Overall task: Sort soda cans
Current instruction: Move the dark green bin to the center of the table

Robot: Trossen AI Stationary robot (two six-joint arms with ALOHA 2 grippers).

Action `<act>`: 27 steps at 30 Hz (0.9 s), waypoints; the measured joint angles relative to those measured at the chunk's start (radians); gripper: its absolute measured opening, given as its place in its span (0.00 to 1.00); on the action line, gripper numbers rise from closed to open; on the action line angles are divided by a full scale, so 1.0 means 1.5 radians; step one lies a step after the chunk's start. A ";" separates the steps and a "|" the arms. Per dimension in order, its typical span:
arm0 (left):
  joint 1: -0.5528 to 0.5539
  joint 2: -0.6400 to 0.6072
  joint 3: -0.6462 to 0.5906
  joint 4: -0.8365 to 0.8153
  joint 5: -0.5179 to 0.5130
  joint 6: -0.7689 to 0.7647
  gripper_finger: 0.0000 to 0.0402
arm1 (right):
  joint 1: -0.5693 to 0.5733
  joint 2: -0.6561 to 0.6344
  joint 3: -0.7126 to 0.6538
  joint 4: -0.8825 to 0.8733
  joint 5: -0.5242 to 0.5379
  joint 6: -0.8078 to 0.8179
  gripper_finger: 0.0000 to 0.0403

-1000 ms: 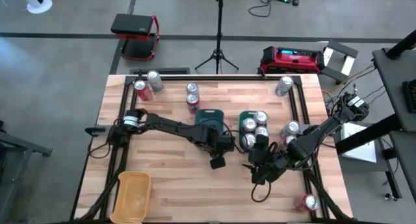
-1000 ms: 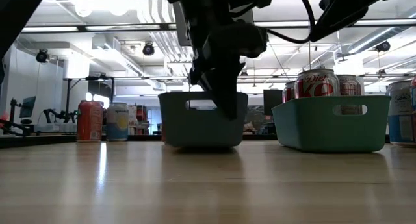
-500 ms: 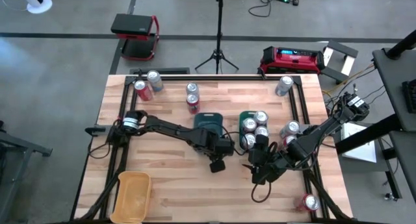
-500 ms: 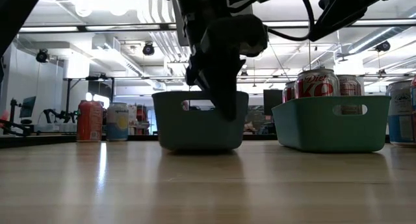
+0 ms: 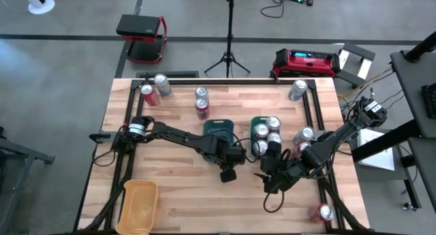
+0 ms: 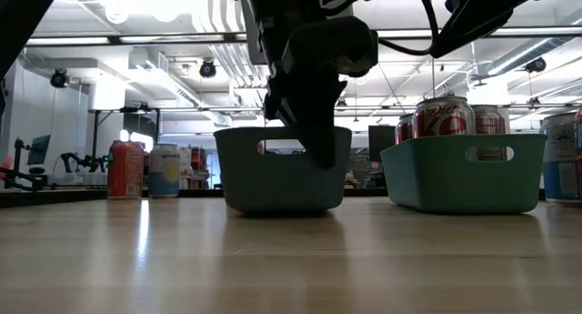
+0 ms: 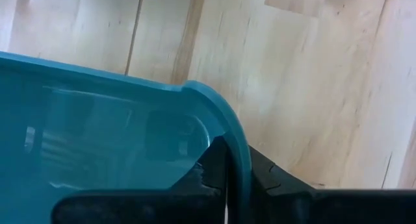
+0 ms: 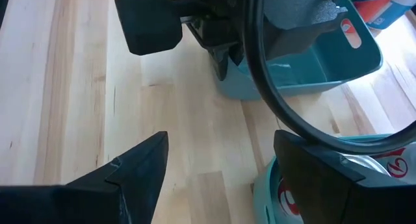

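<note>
An empty teal tray [image 5: 219,129] stands mid-table, with my left gripper [image 5: 227,153] shut on its near rim. Beside it on the right, a second teal tray [image 5: 256,123] carries several soda cans [image 5: 273,123]. Loose cans stand at the far left [image 5: 146,92], far middle [image 5: 201,108], far right [image 5: 298,90], right edge [image 5: 304,135] and near right corner [image 5: 323,212]. My right gripper [image 5: 267,175] hovers open just near of the filled tray, touching nothing; its fingers [image 8: 140,165] stand wide apart. My left gripper grips the empty tray's near rim [image 7: 242,146], close to its right corner. One finger is inside the tray and one outside, with the wall between them. The fingers [image 6: 316,141] come down from above, slanting. The tray sits upright, and its base looks to be on the table.
A yellow tray [image 5: 139,204] lies at the near left corner. The wood between the two teal trays and the near edge is bare. Black rails [image 5: 122,153] run along the table's left and right sides.
My left gripper has drawn the empty teal tray a little toward the table's near edge, keeping its hold. The tray stays upright.
</note>
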 joint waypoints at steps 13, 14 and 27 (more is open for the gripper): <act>0.000 0.000 0.000 0.000 -0.001 0.009 0.02 | 0.000 0.000 0.000 0.001 0.000 -0.026 0.78; 0.000 0.000 0.000 0.001 -0.002 0.008 0.03 | 0.000 0.000 0.000 0.001 0.000 -0.028 0.79; -0.001 -0.013 0.000 -0.027 -0.005 0.014 0.27 | 0.001 -0.015 0.046 -0.096 0.006 -0.054 0.82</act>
